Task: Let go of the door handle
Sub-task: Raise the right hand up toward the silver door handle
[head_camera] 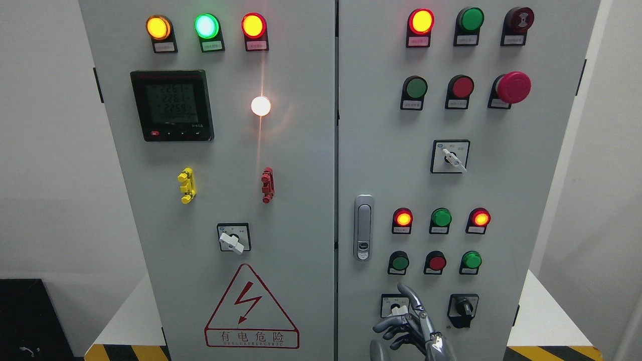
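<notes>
Only one hand [411, 328] shows, poking up from the bottom edge right of the middle. Metal fingers [409, 296] are spread loose, index pointing up, holding nothing. It's on the right arm.

We see the door handle [363, 227] on the right door [526, 200], just right of the seam. Our right hand [409, 326] sits below the handle and apart from it, beside a rotary switch [394, 306]. The meter [172, 105] lies up-left of the handle, on the left door [301, 200].

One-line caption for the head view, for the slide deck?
Robot hand, fingers spread, below the closed right door's handle, in front of a white rotary switch on the grey electrical cabinet.
</notes>
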You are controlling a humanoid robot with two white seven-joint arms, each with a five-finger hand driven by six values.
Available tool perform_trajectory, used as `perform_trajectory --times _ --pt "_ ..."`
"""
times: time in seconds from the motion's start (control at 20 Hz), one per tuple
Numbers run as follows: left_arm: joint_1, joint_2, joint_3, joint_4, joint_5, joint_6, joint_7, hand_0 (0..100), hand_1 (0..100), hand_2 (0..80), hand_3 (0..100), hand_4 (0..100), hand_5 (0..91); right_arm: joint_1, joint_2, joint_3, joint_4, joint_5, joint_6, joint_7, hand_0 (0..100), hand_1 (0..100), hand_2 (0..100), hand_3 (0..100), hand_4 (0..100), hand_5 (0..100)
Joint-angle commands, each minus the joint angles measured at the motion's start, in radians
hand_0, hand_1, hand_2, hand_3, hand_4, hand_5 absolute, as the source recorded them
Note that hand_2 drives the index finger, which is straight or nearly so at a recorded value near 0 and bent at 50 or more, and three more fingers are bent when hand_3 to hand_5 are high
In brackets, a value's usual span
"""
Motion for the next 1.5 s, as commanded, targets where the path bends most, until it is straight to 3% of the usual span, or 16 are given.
perform_trajectory --times 0.0,0.2,0.5,0.95,1.45 --pt "0.0 0.0 0.0 0.0 0.0 -0.001 -0.001 12 56 0.0 0 0 0.0 -0.073 0.002 0.003 0.042 0.216 0.03 -0.003 52 40 3 94 99 100" --pt "0.0 0.0 0.0 0.0 0.0 -0.001 -0.001 12 56 0.0 0 0 0.0 -0.113 0.004 0.007 0.085 0.36 0.03 -0.042 53 39 3 99 100 100" --pt "0.0 0.0 0.0 0.0 0.0 -0.001 -0.001 12 56 0.0 0 0 0.0 -0.134 0.002 0.01 0.134 0.532 0.024 -0.06 54 35 3 100 100 100" --pt "0.0 0.0 0.0 0.0 0.0 -0.001 -0.001 12 56 0.0 0 0 0.0 -0.181 0.001 0.009 0.207 0.733 0.024 -0.083 53 31 3 100 100 100" --pt "0.0 0.0 0.0 0.0 0.0 -0.001 -0.001 12 56 0.0 0 0 0.0 -0.219 0.006 0.013 0.253 0.876 0.044 -0.082 52 29 2 100 100 100"
